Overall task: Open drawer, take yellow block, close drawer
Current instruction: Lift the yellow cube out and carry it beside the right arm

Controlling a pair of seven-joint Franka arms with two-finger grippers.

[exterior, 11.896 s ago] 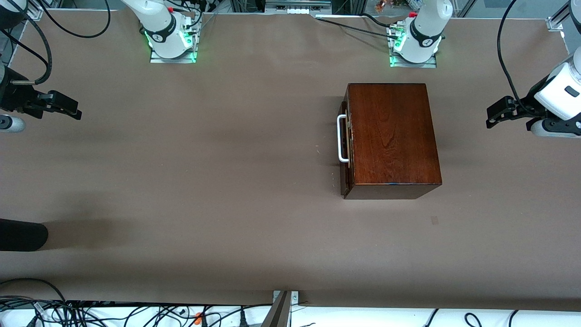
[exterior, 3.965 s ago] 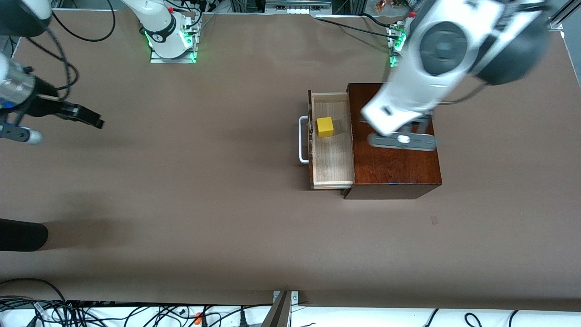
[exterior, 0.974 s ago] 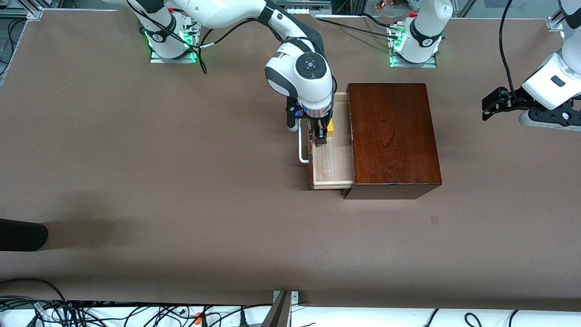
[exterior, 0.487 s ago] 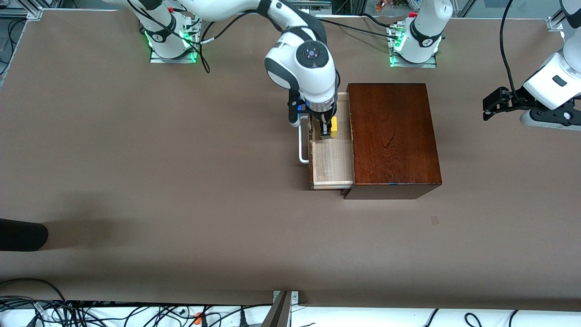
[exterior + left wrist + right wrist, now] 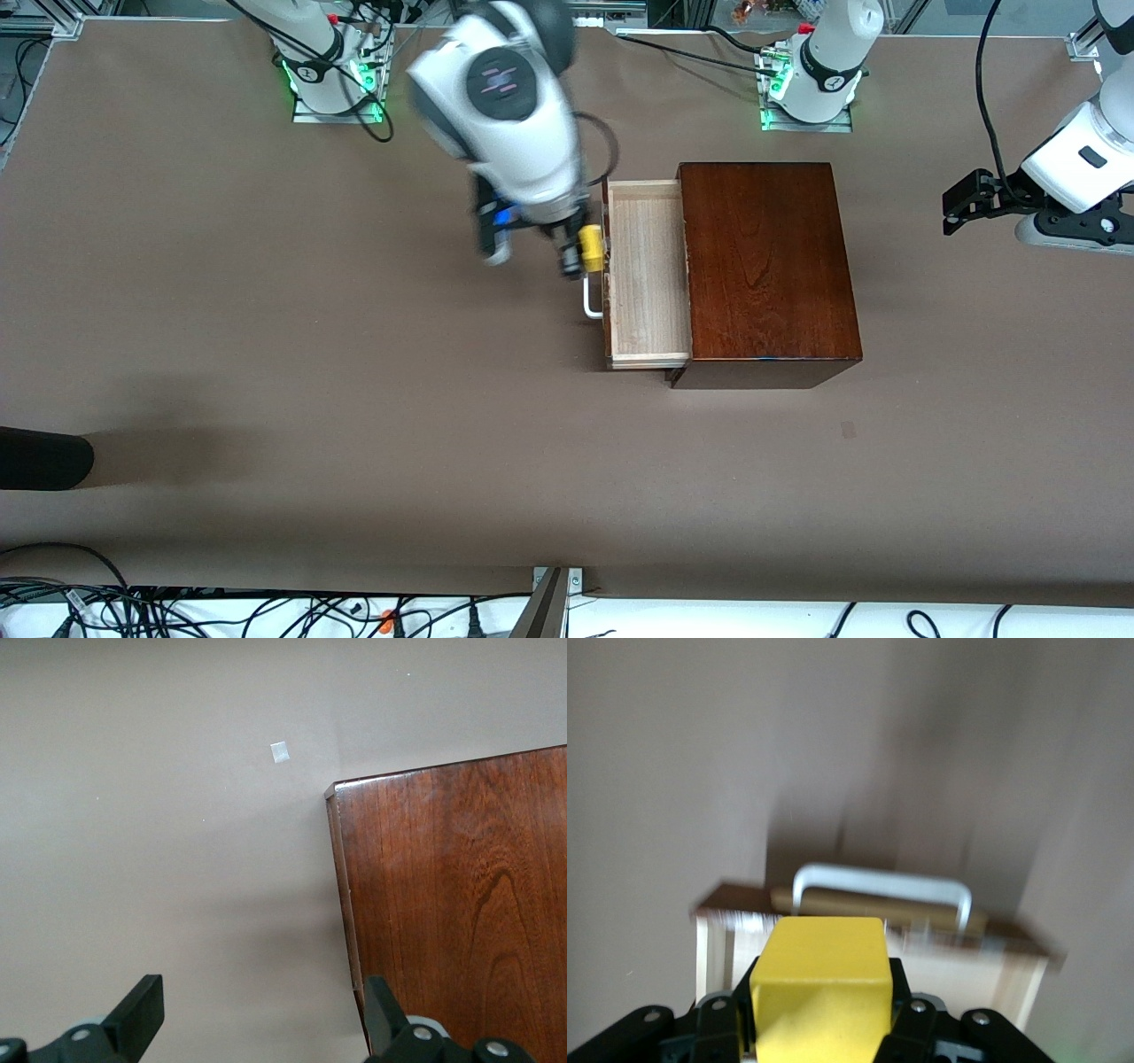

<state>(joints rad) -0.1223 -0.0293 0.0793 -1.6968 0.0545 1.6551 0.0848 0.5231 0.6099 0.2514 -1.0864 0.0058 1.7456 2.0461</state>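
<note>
The right gripper [image 5: 582, 255] is clamped on the yellow block [image 5: 591, 248], up over the drawer [image 5: 647, 275] front's handle [image 5: 592, 301]. It should carry the block clear to bare table before anyone pushes the drawer in. The left gripper [image 5: 961, 206] waits open at the left arm's end of the table.

Table [image 5: 354, 372]: covered with a plain matte brown sheet, with no creases visible.

Patch [image 5: 849, 430]: a small square mark (tape or label, cannot tell which) lying flat on the sheet, toward the left arm's end of the table.

Dark object [image 5: 44, 458]: black, with a rounded end, reaching in over the edge at the right arm's end of the table; a soft shadow lies beside it.

Cables [image 5: 177, 610]: a black tangle on the pale strip along the edge nearest the front camera.

Bracket [image 5: 558, 580]: metal, at the middle of that same edge
</note>
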